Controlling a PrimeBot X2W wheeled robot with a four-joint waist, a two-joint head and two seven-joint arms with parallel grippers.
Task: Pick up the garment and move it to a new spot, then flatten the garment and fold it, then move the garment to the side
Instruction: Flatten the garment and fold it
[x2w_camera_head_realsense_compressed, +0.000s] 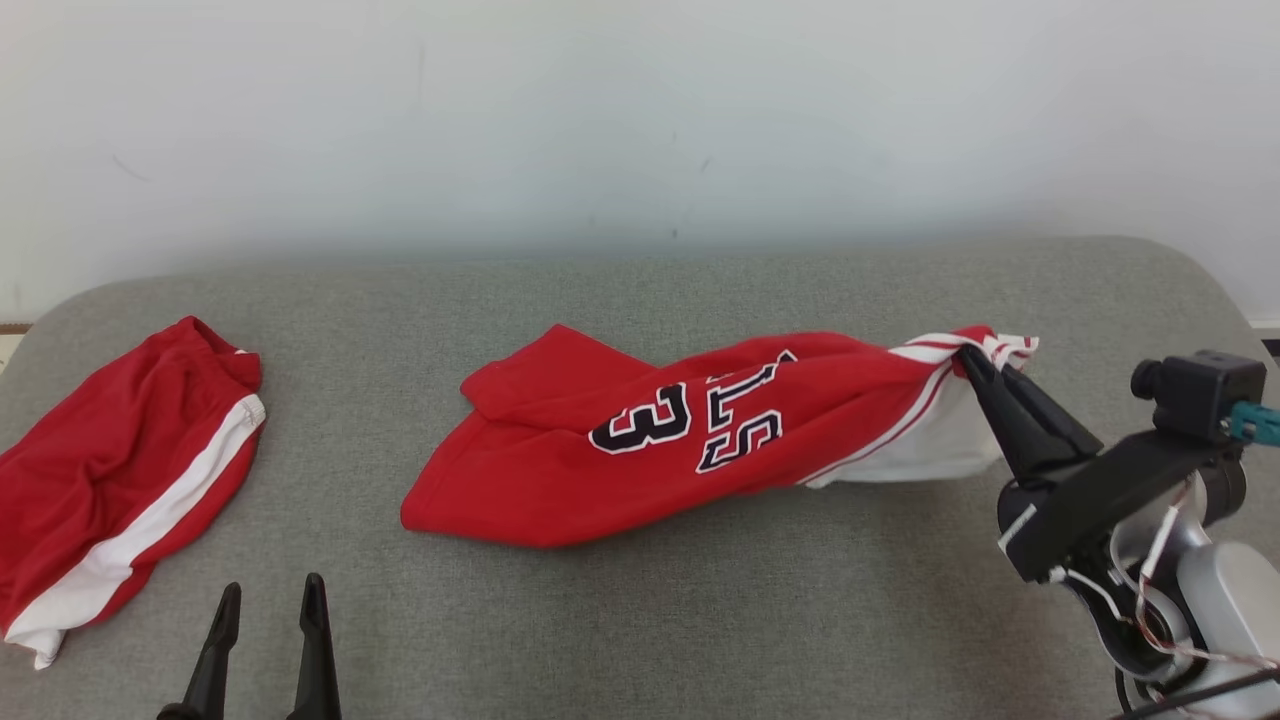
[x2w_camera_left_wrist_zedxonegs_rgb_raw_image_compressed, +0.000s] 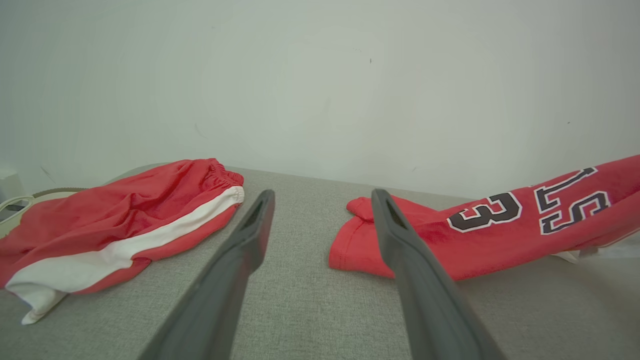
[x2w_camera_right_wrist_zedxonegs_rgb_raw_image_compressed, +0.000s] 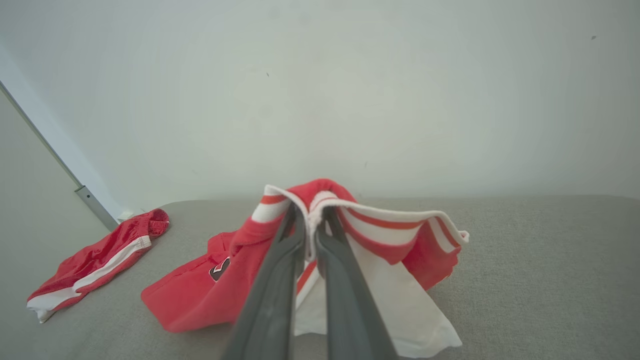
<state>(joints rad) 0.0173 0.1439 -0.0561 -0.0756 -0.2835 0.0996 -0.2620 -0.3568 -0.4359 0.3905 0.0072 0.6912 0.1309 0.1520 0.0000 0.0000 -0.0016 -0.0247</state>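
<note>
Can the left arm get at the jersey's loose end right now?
Probably yes: the left claw stands open, with only grey surface between it and the jersey.

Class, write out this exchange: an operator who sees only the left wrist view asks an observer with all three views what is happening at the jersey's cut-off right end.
Operator: My view cuts off the red jersey at the right edge. What is at that end?
Observer: The right gripper is shut on its white-and-red striped trim.
Operator: Is that end lying on the grey surface?
Observer: No. The pinched end is raised off it, and white fabric hangs down below the fingers.
</note>
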